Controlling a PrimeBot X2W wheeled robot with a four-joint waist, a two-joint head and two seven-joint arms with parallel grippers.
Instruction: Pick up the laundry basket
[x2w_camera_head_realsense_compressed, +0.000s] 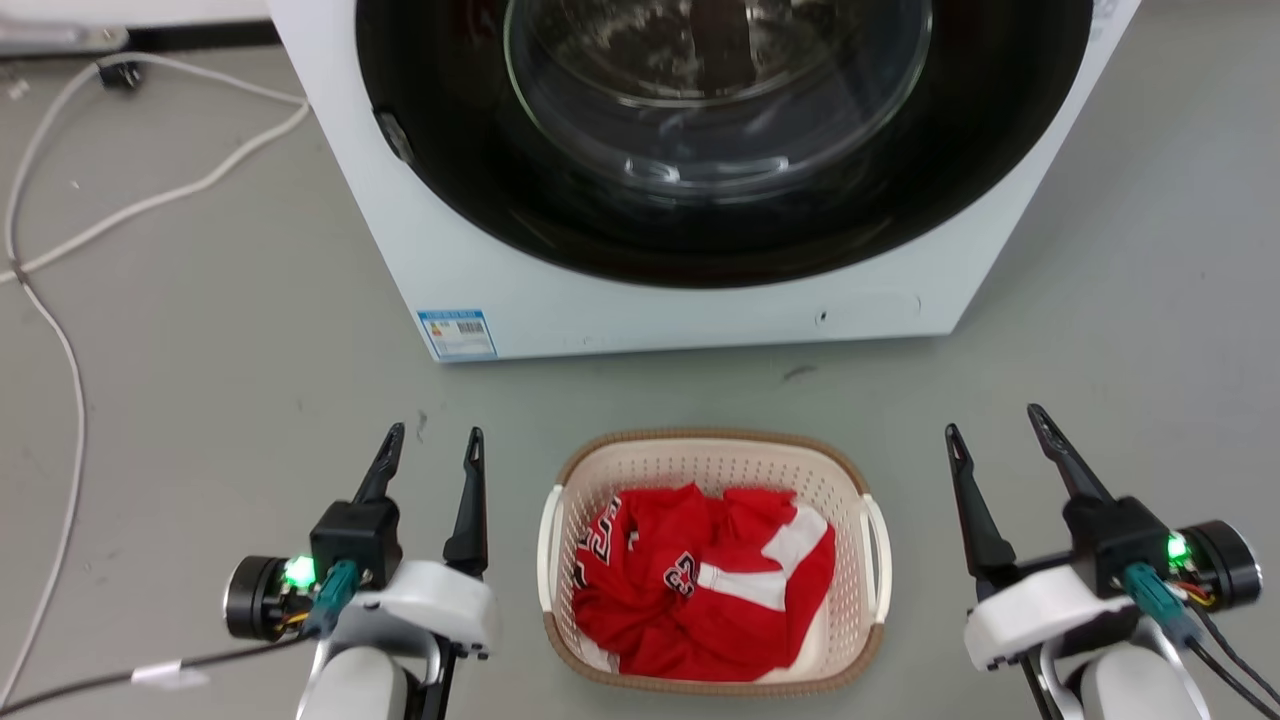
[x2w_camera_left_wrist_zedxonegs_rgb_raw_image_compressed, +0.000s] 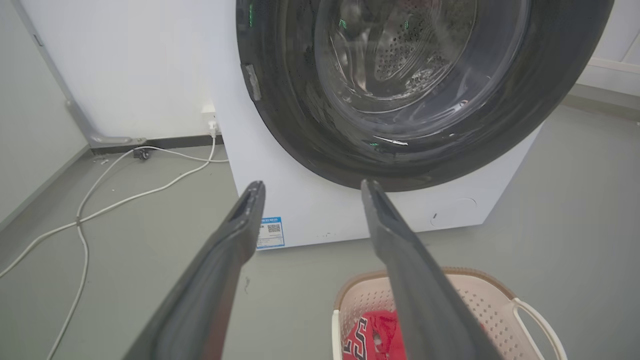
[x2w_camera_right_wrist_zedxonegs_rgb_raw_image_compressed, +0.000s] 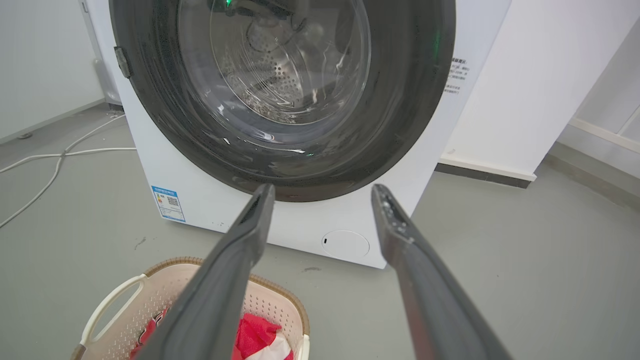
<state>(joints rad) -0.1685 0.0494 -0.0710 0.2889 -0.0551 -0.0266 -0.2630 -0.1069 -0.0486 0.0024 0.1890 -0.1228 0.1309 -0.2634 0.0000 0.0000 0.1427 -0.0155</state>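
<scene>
The laundry basket (x2w_camera_head_realsense_compressed: 700, 465) stands on the grey floor between my two arms, cream-white and perforated, with a brown rim and white side handles. A red and white jersey (x2w_camera_head_realsense_compressed: 700, 580) lies crumpled inside it. My left gripper (x2w_camera_head_realsense_compressed: 432, 440) is open to the basket's left, and my right gripper (x2w_camera_head_realsense_compressed: 995, 420) is open to its right; neither touches it. The left wrist view has the basket (x2w_camera_left_wrist_zedxonegs_rgb_raw_image_compressed: 485, 305) at its lower right, beside the open left gripper (x2w_camera_left_wrist_zedxonegs_rgb_raw_image_compressed: 310, 187). The right wrist view has the basket (x2w_camera_right_wrist_zedxonegs_rgb_raw_image_compressed: 280, 300) at its lower left, beside the open right gripper (x2w_camera_right_wrist_zedxonegs_rgb_raw_image_compressed: 322, 190).
A white washing machine (x2w_camera_head_realsense_compressed: 600, 300) with a dark round door stands just behind the basket. White cables (x2w_camera_head_realsense_compressed: 60, 330) trail over the floor at the left. A white wall panel (x2w_camera_right_wrist_zedxonegs_rgb_raw_image_compressed: 525, 90) rises right of the washer.
</scene>
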